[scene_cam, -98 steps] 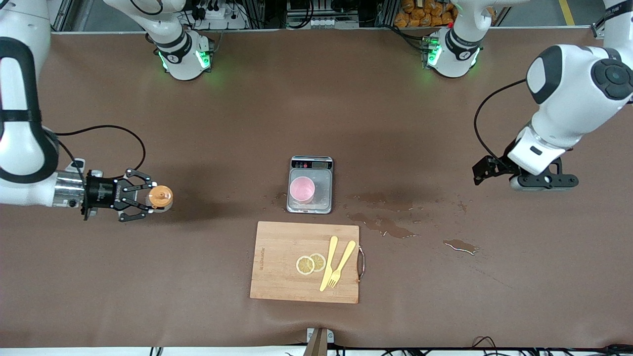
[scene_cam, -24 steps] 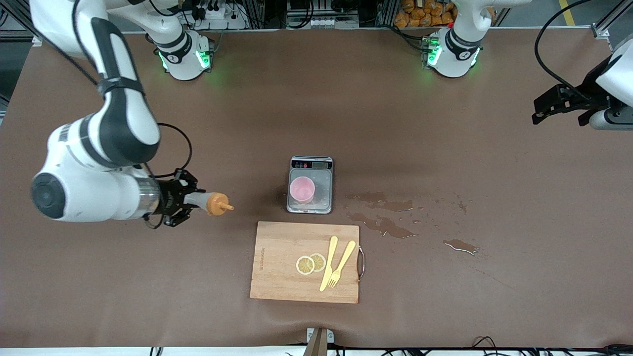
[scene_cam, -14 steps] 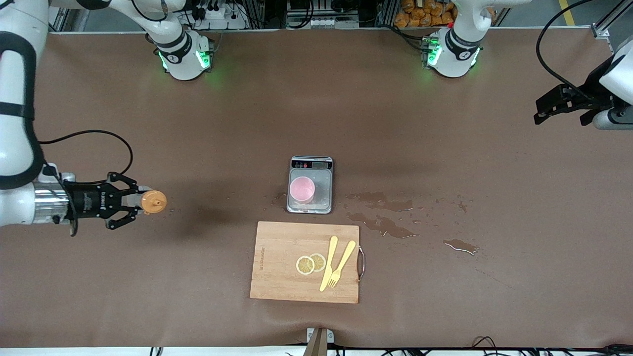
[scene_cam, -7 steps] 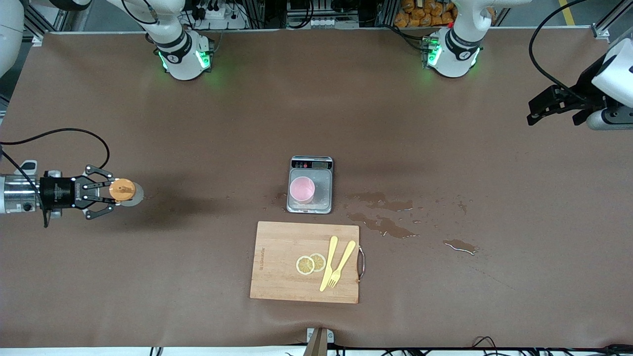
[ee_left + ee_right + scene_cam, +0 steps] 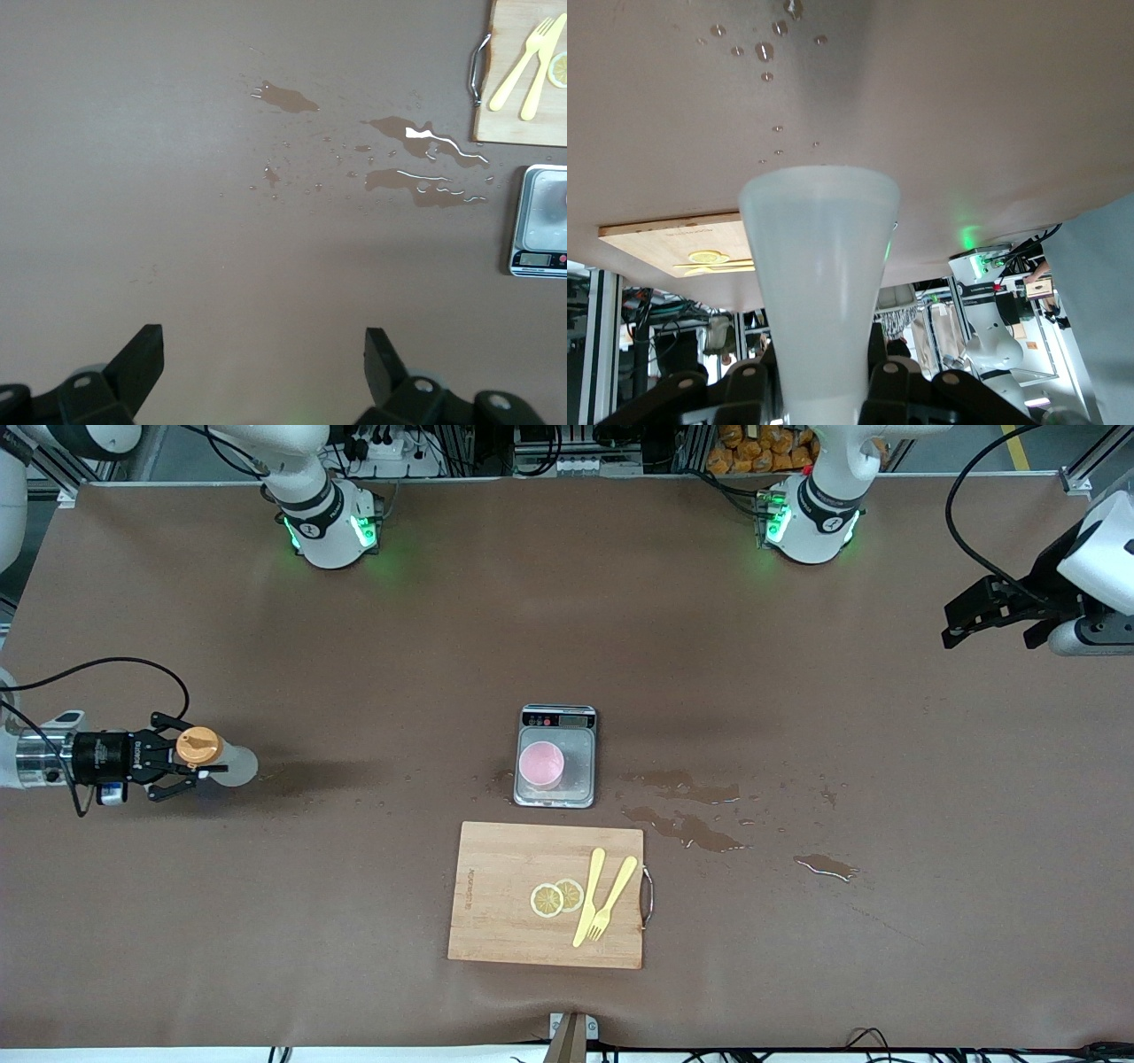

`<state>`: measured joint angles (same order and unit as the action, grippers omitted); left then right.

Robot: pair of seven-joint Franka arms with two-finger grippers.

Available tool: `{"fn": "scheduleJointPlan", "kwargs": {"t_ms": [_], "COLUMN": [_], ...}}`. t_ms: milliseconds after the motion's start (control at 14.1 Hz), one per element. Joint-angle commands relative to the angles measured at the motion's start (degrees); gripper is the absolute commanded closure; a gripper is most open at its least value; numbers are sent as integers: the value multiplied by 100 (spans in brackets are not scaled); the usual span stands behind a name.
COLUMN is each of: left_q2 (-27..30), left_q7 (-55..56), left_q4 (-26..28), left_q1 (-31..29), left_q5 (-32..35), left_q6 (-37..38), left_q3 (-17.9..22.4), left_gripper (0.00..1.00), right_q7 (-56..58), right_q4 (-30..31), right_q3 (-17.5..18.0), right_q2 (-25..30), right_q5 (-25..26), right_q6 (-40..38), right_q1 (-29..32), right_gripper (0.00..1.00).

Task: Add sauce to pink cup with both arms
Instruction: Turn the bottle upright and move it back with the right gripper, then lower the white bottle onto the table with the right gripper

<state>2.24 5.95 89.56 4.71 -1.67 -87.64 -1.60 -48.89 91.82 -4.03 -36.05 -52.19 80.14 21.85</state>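
Observation:
The sauce bottle [image 5: 229, 764] is in my right gripper [image 5: 168, 766], which is shut on its narrow part by the orange cap [image 5: 198, 746]. It is tilted above the table at the right arm's end, its wide base pointing away from the gripper. The right wrist view shows the translucent body [image 5: 819, 266] between the fingers [image 5: 888, 382]. The pink cup [image 5: 540, 764] stands on the scale [image 5: 576, 788] at the table's middle. My left gripper [image 5: 957, 622] is open and empty above the left arm's end; in the left wrist view [image 5: 261, 354] its jaws stand wide apart over bare table.
A wooden cutting board [image 5: 496, 903] with lemon slices [image 5: 556, 897], a yellow fork [image 5: 611, 899] and a knife [image 5: 588, 895] lies nearer to the front camera than the scale. Brown spills [image 5: 691, 828] spread beside the scale toward the left arm's end; they also show in the left wrist view [image 5: 425, 164].
My right gripper has drawn back with the sauce bottle toward the right arm's end of the table, and the bottle has tipped. The left arm has risen well up and moved a little sideways.

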Motion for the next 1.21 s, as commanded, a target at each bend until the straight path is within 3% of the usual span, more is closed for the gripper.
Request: {"fn": "scheduleJointPlan", "kwargs": {"t_ms": [0, 710, 923, 1137], "left_q2": [110, 110, 110, 110], "left_q7": [73, -6, -802, -763], "left_q4": [18, 35, 35, 27], "left_q1": [-31, -22, -22, -40], "left_q5": [-211, -123, 192, 176], "left_q6": [45, 186, 344, 344], "left_q3": [-16, -130, -130, -130], "left_gripper": [0, 0, 0, 0], "right_q7": [606, 1926, 2006, 2111], "right_q4": [3, 38, 47, 99], "right_q3": [104, 104, 104, 104], "right_q2": [-340, -1220, -1404, -1458], "right_q5": [-353, -485, -485, -485], "right_q6": [-287, -402, -376, -358], "right_q1": [310, 680, 698, 724], "right_gripper": [84, 81, 78, 78]}}
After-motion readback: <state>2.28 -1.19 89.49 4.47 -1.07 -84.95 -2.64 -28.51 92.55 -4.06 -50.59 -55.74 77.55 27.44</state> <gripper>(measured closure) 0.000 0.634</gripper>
